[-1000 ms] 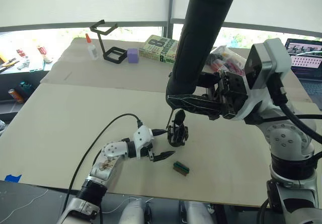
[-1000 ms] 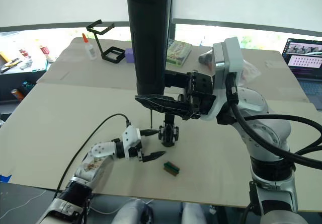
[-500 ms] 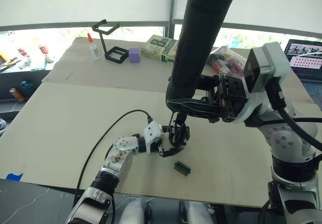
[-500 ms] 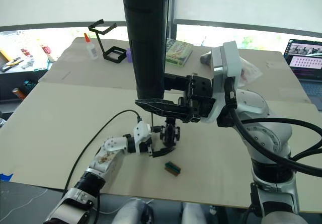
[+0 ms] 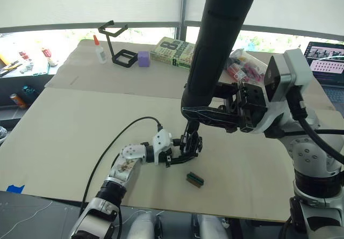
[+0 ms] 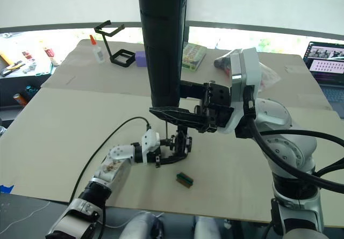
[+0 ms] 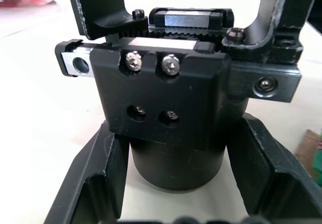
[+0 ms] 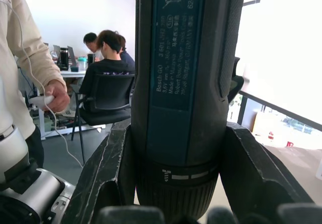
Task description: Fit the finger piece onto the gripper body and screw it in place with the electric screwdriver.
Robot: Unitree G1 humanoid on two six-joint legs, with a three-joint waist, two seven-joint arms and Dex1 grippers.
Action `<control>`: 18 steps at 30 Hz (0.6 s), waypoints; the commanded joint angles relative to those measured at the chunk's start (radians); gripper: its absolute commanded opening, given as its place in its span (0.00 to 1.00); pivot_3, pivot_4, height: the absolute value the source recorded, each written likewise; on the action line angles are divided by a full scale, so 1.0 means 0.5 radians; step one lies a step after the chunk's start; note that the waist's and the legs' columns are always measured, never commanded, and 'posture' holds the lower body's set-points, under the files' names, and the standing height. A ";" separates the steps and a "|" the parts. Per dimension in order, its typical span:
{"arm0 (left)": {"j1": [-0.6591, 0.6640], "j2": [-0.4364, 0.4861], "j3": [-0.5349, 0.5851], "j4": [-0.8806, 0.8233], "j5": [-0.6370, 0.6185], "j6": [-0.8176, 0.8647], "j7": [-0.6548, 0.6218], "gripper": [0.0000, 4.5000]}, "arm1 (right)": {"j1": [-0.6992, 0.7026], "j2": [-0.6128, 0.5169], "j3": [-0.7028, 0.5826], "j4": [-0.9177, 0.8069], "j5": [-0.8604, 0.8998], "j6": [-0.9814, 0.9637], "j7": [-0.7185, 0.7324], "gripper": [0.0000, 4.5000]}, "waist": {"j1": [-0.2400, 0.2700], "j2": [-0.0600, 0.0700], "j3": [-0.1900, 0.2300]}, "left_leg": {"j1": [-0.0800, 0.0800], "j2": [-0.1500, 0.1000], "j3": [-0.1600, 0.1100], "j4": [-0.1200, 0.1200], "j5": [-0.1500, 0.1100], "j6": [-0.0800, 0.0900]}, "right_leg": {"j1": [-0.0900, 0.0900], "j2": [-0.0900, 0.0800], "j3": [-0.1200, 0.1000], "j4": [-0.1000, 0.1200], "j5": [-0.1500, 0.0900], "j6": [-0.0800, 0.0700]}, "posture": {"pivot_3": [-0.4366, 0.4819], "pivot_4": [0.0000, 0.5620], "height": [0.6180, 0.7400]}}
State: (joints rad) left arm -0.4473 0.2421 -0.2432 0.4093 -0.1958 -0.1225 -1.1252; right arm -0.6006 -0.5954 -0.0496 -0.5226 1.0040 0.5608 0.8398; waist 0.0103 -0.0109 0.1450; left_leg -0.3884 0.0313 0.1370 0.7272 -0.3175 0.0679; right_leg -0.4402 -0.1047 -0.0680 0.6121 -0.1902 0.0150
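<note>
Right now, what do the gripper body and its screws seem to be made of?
The gripper body looks like matte black plastic or coated metal; its flat, dull faces leave this open. The two screws on top look like bare steel, silvery and shiny.

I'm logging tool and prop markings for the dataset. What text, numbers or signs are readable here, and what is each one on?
"Bosch GO": printed on the electric screwdriver held in the right gripper.
Smaller lines below it on the screwdriver, apparently ending "Stuttgart, Germany": mostly too small to read surely.
Digits near the screwdriver's top, roughly "624": partly cut off.
Large "8": on the cover of the book; its remaining title is too small to read.
Laptop screen: content unreadable.
</note>
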 commanded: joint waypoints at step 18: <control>-0.092 0.008 0.085 0.284 0.024 -0.247 -0.104 0.99 | 0.002 -0.014 -0.101 -0.108 0.162 0.028 -0.016 0.43 | -0.002 0.000 0.000 | 0.001 0.000 -0.001 0.001 -0.001 0.002 | 0.002 -0.001 0.000 0.000 0.001 0.001 | 0.48 0.27 1.00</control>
State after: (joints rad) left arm -0.5153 0.2411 -0.2059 0.5655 -0.1951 -0.2401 -1.1962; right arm -0.5925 -0.5971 -0.0542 -0.5433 1.0467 0.5781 0.8337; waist 0.0095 -0.0110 0.1450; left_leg -0.3879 0.0314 0.1364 0.7278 -0.3182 0.0691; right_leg -0.4391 -0.1052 -0.0680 0.6121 -0.1898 0.0156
